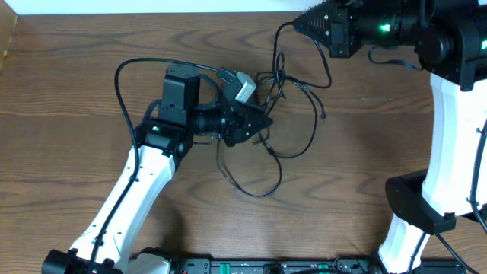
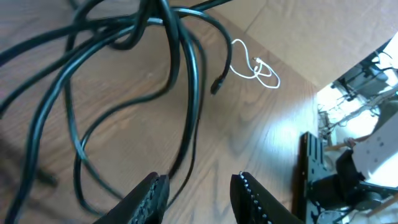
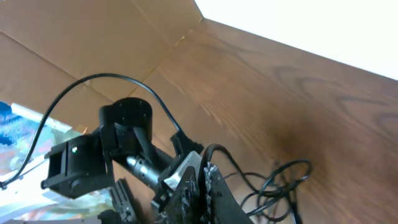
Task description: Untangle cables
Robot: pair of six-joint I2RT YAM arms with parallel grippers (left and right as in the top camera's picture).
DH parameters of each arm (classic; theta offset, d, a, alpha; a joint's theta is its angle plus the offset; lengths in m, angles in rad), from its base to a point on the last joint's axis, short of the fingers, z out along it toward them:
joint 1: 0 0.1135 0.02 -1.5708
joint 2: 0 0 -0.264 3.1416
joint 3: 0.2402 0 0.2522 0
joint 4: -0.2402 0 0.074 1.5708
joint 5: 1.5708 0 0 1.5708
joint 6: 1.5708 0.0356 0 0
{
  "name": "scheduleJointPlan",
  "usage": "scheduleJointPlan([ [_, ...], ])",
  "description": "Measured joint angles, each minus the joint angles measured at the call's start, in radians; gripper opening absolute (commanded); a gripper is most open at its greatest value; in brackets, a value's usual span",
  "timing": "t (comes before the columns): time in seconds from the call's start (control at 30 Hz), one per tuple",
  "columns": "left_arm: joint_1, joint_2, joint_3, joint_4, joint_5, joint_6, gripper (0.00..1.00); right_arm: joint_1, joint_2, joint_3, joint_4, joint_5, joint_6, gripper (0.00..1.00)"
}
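Observation:
Thin black cables hang tangled in loose loops above the table's middle, with one loop trailing toward the front. My left gripper hovers at the tangle's left side. In the left wrist view its jaws stand open over the wood, and a black strand runs down past the left finger without being pinched. A small white cable lies apart, farther off. My right gripper is raised at the back right, shut on a black cable that hangs down to the tangle.
A cardboard wall borders the table's left side. The right arm's base stands at the front right. A loose plug end hangs right of the tangle. Equipment sits beyond the table edge.

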Motion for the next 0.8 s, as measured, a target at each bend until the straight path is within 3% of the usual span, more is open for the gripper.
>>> scheduleJointPlan([
  [0.27,-0.037,0.0,0.0,0.024,-0.02,-0.016,0.48,0.0,0.0,0.0,0.002,0.0,-0.007,0.01],
  [0.33,-0.059,0.0,0.0,0.042,-0.039,-0.018,0.54,0.0,0.0,0.0,0.002,0.0,-0.007,0.01],
  [0.43,-0.085,0.0,0.0,0.067,-0.082,-0.021,0.56,0.0,0.0,0.0,0.002,-0.001,-0.007,0.01],
  [0.53,-0.103,0.0,0.0,0.085,-0.126,-0.02,0.56,0.0,0.0,0.0,0.001,-0.004,-0.007,0.01],
  [0.6,-0.108,0.0,0.0,0.091,-0.161,-0.02,0.49,0.0,0.0,0.0,0.0,-0.006,-0.007,0.01],
  [0.8,-0.108,0.011,0.0,0.099,-0.283,-0.02,0.49,0.0,0.0,0.0,0.0,-0.031,-0.008,0.01],
])
